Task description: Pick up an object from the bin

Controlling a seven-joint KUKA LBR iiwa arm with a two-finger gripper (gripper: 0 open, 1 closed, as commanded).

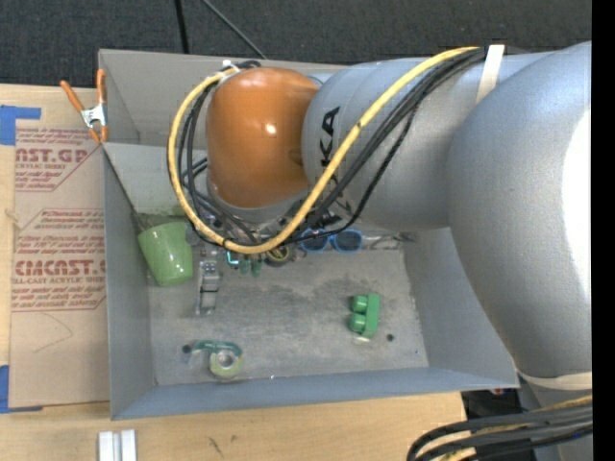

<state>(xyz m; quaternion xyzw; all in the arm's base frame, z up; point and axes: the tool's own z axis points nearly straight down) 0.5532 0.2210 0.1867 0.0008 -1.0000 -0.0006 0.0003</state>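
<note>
My gripper (205,298) reaches down below the orange cover to the bin's floor on the left side. Just to its left a light green cup (165,252) lies on its side against the left wall, close to the gripper but apart from it. Below the gripper, near the front wall, lies a small pale green ring-shaped thing with a darker green tail (220,358). I see nothing held in the gripper.
A green block made of two joined cylinders (365,315) rests on the floor at the right. A blue thing (336,242) peeks out from under the arm near the back. The arm and its cables cover the back and right of the bin.
</note>
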